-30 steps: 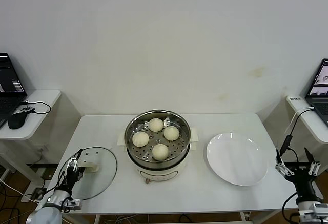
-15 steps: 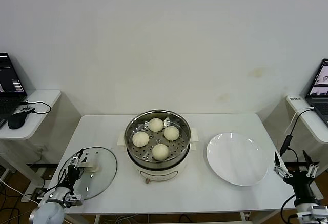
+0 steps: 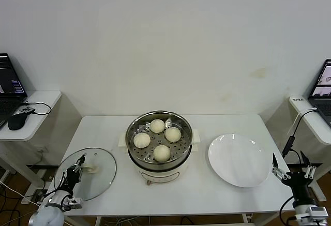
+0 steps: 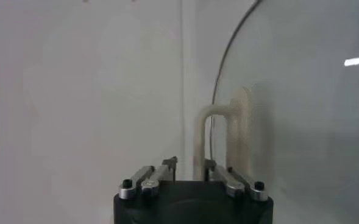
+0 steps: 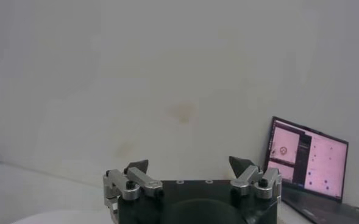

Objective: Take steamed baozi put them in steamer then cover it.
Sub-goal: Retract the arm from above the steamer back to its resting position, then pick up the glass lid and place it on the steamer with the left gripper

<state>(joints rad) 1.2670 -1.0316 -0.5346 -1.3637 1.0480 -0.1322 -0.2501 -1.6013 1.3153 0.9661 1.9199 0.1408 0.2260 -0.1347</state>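
Several cream-white steamed baozi (image 3: pixel 157 126) sit on the perforated tray of the shiny steamer (image 3: pixel 184 124) at the table's middle. The cover (image 3: pixel 99 178), a clear glass lid, lies at the table's front left corner, apart from the steamer. My left gripper (image 3: pixel 78 164) is shut on the cover's white bar handle (image 3: pixel 92 169). In the left wrist view the handle (image 4: pixel 219 128) runs down between the closed fingers of the left gripper (image 4: pixel 190 164), with the cover's glass (image 4: pixel 301 109) beside it. My right gripper (image 3: pixel 292 168) hangs open and empty off the table's right front corner; the right wrist view shows the right gripper (image 5: pixel 189 163) with its jaws spread.
A flat white plate (image 3: pixel 239 160) lies to the right of the steamer. Side tables hold a laptop and mouse (image 3: pixel 16 120) on the left and a laptop (image 3: pixel 323 89) on the right. A black cable (image 3: pixel 289 140) hangs near the right gripper.
The left gripper has closed onto the cover's handle, and the cover has shifted slightly. The right gripper has sunk a little and drifted left, still open.
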